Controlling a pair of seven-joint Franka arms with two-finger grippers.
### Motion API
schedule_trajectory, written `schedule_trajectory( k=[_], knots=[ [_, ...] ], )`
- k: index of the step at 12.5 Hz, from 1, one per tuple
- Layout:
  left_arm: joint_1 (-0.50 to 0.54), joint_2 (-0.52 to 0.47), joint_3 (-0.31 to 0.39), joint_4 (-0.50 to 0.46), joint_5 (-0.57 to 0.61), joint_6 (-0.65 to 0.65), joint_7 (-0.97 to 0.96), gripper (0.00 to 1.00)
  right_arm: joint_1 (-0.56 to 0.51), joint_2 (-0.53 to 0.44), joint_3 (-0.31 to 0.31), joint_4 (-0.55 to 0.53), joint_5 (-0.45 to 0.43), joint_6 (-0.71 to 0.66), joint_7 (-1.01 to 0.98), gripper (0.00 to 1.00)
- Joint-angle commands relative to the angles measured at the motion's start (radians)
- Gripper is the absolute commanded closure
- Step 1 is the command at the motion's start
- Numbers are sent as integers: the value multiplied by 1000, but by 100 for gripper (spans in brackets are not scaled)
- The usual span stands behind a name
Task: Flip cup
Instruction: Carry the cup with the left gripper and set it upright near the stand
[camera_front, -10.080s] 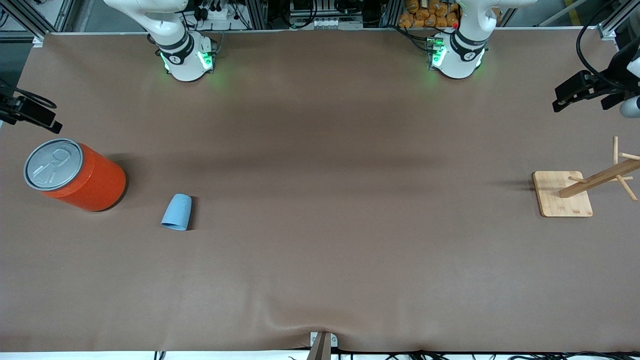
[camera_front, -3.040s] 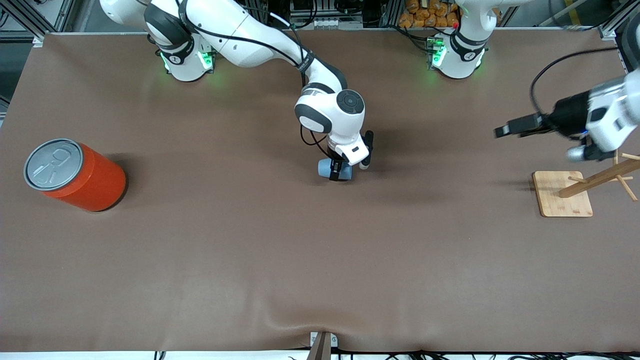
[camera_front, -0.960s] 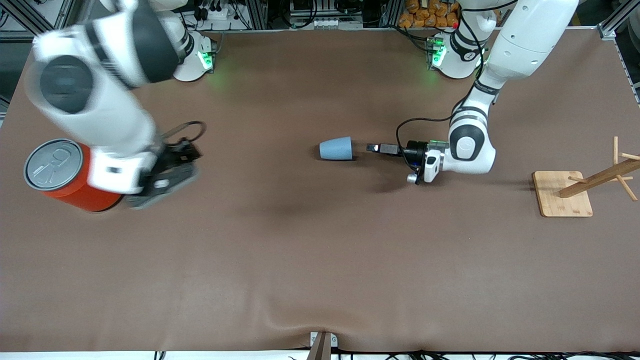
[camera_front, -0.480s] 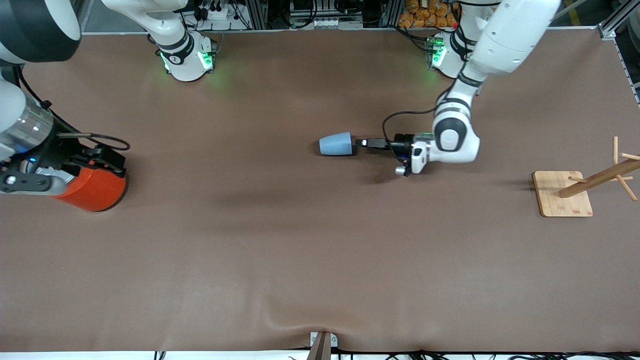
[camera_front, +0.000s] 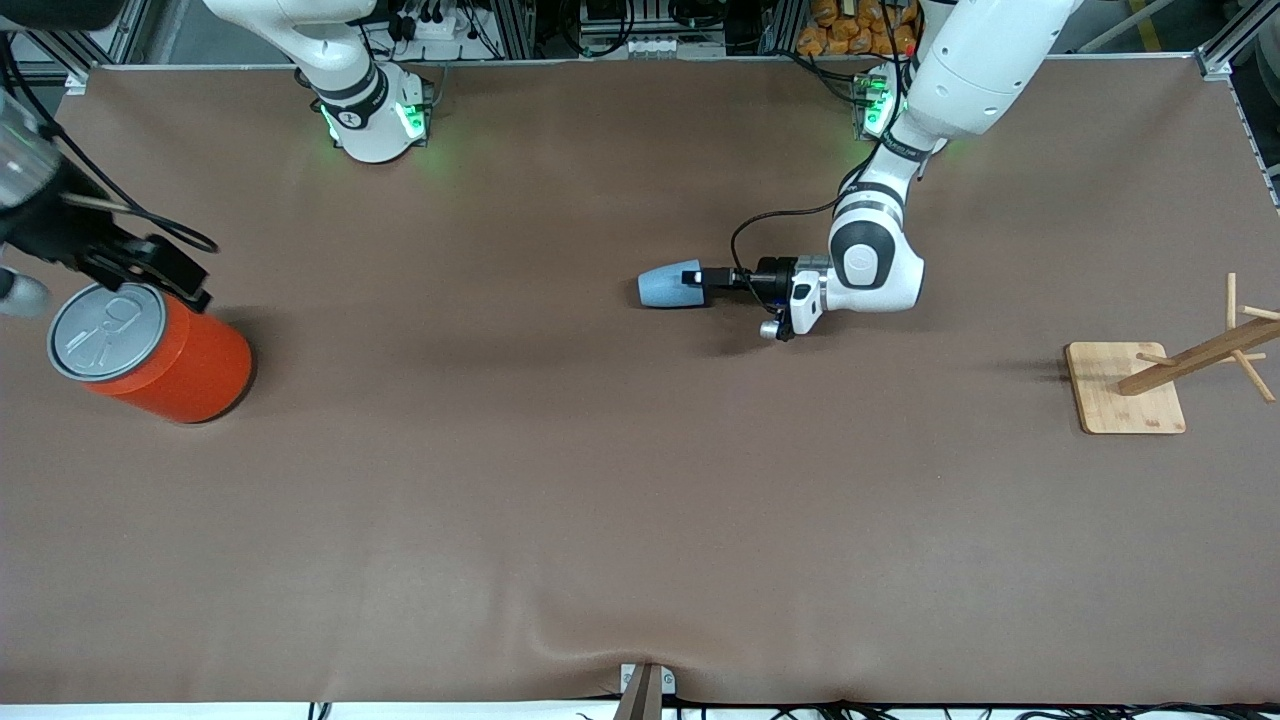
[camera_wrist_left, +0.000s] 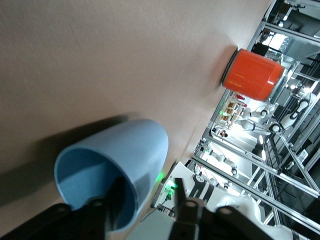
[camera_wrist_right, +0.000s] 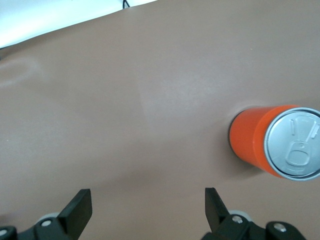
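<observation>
The cup (camera_front: 670, 288) lies on its side mid-table, long axis running between the arms' ends, mouth toward the left arm's end. Your left gripper (camera_front: 706, 278) meets that mouth, fingers straddling the rim, one inside; not visibly clamped. The right gripper (camera_wrist_right: 145, 202) is moving away, open, above the orange can (camera_front: 150, 350).

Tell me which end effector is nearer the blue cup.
Left. The left end effector is at the cup's open mouth, one finger reaching inside. The right end effector is open over the orange can, at the right arm's end of the table.
</observation>
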Motion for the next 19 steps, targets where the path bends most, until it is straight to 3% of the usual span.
schedule_trajectory(
  k=[1,4,6,9,11,14,16,19],
  knots=[
    [-7,20,0,40,-31,30,18,100,-23,19,-41,18,24,21,-156,0],
    [16,-62,32,70,31,36,-131,100,-31,39,-67,19,56,-12,-155,0],
    [76,-131,65,144,274,34,-352,100,-31,51,-95,22,99,6,-165,0],
    [214,-217,65,233,601,28,-561,100,-34,51,-99,80,64,-9,-159,0],
    [268,-219,65,283,801,24,-627,100,-32,39,-138,92,75,-101,-164,0],
    [366,-228,75,301,1069,37,-643,100,-35,41,-138,131,70,-111,-165,0],
    [403,-216,76,332,1295,57,-664,100,-32,-10,-136,97,82,-143,-150,0],
    [424,-202,82,324,1450,163,-730,100,-34,-57,-136,20,82,-138,-150,0]
  ],
)
